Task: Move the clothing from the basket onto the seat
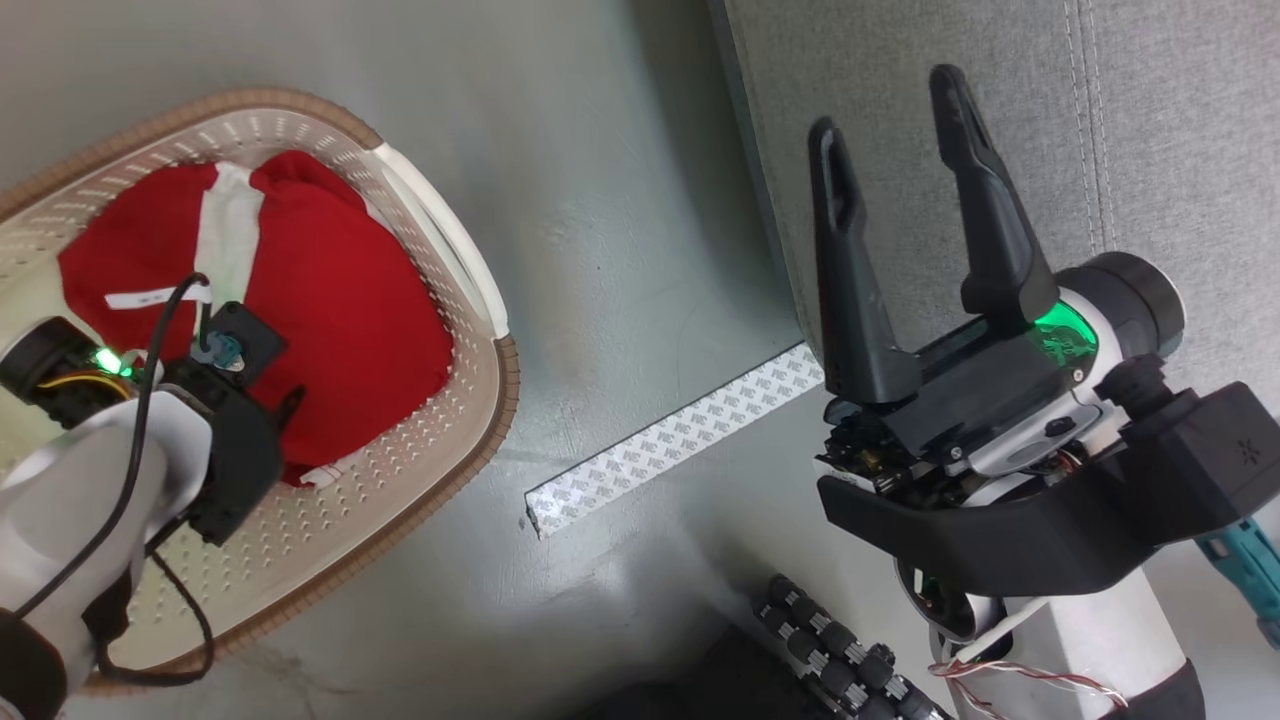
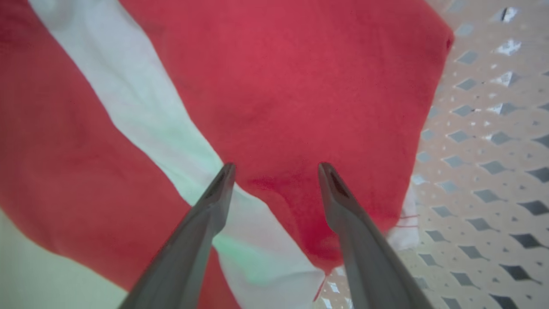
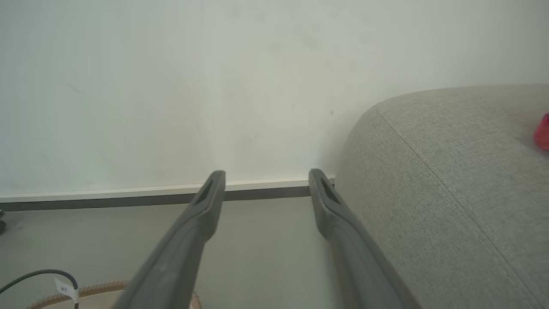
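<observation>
Two long fingers of your left gripper (image 2: 275, 167) stand spread wide with nothing between them, tips poised just over the clothing (image 2: 279, 77), which lies bunched in the basket (image 2: 480, 150); whether they touch the cloth I cannot tell. To take it well, drop straight down where the red fabric meets the white stripe (image 2: 141, 111). Pinch a thick fold rather than a single layer, and keep clear of the perforated wall so nothing snags as you lift. Your right gripper (image 1: 885, 105) is likewise spread and empty, held up beside the seat (image 1: 1180, 120), well apart from the basket across a floor (image 1: 620, 200) with a strip of tape (image 1: 680, 440). The left wrist view gives you fold and hem up close, which the head view hides behind your forearm (image 1: 70, 500); the head view gives the route from basket to seat. The right wrist view adds the seat's rounded top and a sliver of red (image 3: 542, 133) on it, too small to name, with the wall (image 3: 214, 86) beyond.
</observation>
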Motion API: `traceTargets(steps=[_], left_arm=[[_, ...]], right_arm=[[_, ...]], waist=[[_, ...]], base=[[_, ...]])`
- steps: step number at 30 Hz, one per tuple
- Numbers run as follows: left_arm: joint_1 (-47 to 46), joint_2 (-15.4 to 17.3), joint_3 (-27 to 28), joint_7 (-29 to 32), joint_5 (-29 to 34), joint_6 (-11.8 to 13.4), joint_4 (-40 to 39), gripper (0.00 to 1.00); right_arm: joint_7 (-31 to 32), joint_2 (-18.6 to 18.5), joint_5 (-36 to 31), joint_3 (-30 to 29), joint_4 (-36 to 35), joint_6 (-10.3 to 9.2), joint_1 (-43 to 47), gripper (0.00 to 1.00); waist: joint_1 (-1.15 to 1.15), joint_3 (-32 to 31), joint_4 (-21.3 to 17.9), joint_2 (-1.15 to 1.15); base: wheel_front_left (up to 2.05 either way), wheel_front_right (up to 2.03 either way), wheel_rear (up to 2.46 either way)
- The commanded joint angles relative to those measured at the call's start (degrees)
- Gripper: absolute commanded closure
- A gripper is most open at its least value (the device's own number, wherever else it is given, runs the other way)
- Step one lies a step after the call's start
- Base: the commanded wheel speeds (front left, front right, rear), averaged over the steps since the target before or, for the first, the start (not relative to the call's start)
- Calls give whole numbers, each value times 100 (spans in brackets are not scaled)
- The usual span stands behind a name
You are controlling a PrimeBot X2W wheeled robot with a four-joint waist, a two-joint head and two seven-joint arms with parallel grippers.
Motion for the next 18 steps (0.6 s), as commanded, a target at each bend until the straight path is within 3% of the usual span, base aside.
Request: traceTargets(steps=[1,9,18], left_arm=[[-105,37,-27,16,36,1,102,0],[-346,-201,-80,-103,337,4,674,0],[-483,-544,-98,-401,630,217,1286,0]], right_arm=[[-2,19,25,-23,-30,4,66,0],[-2,18,-26,-128,-66,4,153,0],[-2,17,-57,-187,-90,4,190,0]], waist=[[0,52,-15,-1],[0,211,80,-1],[0,362,213,-1]], base=[[0,0,0],[0,0,0],[0,0,0]])
